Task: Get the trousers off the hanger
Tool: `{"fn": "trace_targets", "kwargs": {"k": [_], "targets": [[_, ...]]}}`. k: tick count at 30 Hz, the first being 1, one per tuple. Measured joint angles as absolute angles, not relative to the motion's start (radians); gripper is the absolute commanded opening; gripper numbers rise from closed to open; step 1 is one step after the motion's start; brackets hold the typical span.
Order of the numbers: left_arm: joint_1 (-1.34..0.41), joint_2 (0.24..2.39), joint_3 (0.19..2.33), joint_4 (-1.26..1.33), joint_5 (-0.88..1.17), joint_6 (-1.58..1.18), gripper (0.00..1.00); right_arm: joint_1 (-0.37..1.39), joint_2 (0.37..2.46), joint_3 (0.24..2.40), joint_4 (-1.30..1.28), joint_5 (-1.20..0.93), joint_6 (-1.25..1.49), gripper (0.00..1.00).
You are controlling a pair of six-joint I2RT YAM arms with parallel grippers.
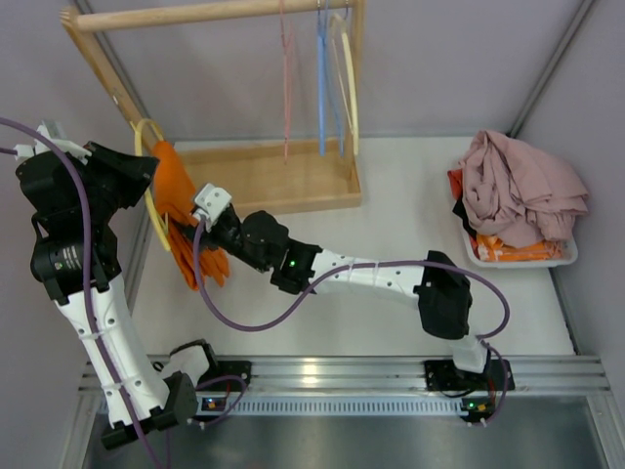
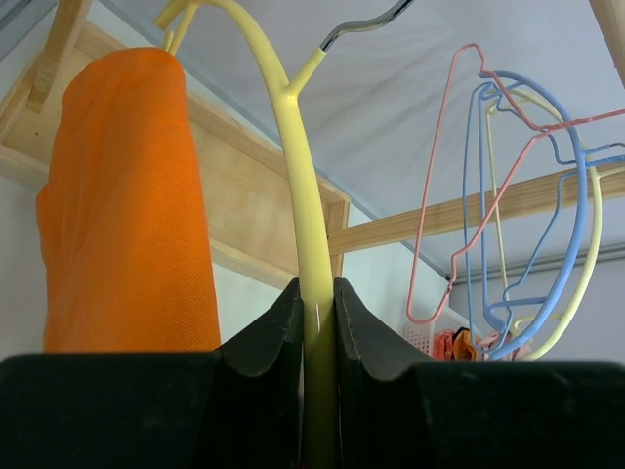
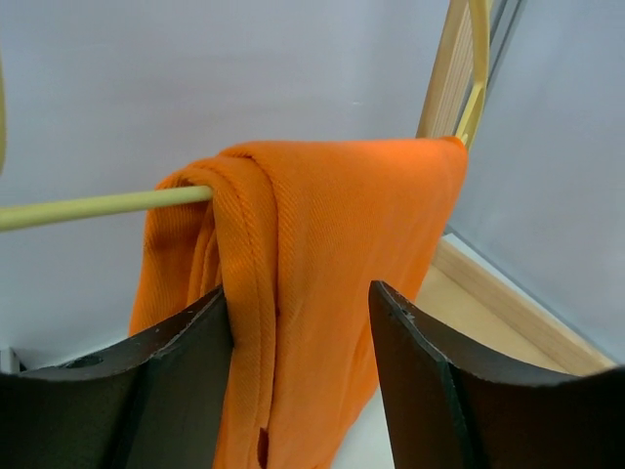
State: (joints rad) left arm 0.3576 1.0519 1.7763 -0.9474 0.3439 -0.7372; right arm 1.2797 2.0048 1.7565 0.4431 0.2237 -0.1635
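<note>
Top external: white bin point(image 1: 564, 259) holds pink trousers point(image 1: 522, 191) over orange cloth point(image 1: 515, 250).

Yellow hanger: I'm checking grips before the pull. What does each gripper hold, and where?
Left gripper clamps the yellow hanger on its curved arm; right gripper straddles the orange trousers, jaws open.

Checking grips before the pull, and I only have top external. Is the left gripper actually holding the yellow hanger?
Observer: Yes. The left wrist view shows the left gripper clamped shut on the yellow hanger, on its frame below the metal hook.
Operator: Right gripper on the cloth yet?
Observer: Not closed. The right wrist view shows the right gripper open, straddling the orange trousers, which are draped over the hanger's bar.
</note>
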Motion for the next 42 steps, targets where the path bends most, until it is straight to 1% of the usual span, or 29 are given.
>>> {"fn": "trace_targets", "kwargs": {"k": [8,14,18,19,20,21,22,23,25,34,42], "targets": [[0.359,1.052,1.776,-0.947,0.348,-0.748,0.0,1.28,2.057,1.807,0.485,0.249,-0.167,0.57],[0.36,1.052,1.776,-0.947,0.348,-0.756,0.0,1.28,2.074,1.809,0.521,0.286,-0.193,0.49],[0.36,1.052,1.776,-0.94,0.351,-0.758,0.0,1.28,2.092,1.828,0.546,0.315,-0.225,0.48],[0.36,1.052,1.776,-0.939,0.351,-0.758,0.0,1.279,2.098,1.833,0.551,0.321,-0.229,0.46],[0.361,1.052,1.776,-0.936,0.351,-0.759,0.0,1.277,2.104,1.837,0.559,0.324,-0.235,0.41],[0.361,1.052,1.776,-0.936,0.351,-0.759,0.0,1.276,2.106,1.838,0.561,0.326,-0.238,0.27],[0.362,1.052,1.776,-0.937,0.352,-0.76,0.0,1.275,2.109,1.84,0.562,0.324,-0.241,0.18],[0.362,1.052,1.776,-0.936,0.352,-0.762,0.0,1.275,2.109,1.84,0.562,0.321,-0.243,0.07],[0.362,1.052,1.776,-0.936,0.356,-0.765,0.0,1.274,2.109,1.842,0.562,0.316,-0.245,0.0],[0.363,1.037,1.741,-0.933,0.359,-0.764,0.0,1.261,2.077,1.842,0.468,0.23,-0.208,0.0],[0.363,0.974,1.624,-0.868,0.367,-0.755,0.0,1.22,2.031,1.889,0.327,0.207,-0.13,0.0]]}}
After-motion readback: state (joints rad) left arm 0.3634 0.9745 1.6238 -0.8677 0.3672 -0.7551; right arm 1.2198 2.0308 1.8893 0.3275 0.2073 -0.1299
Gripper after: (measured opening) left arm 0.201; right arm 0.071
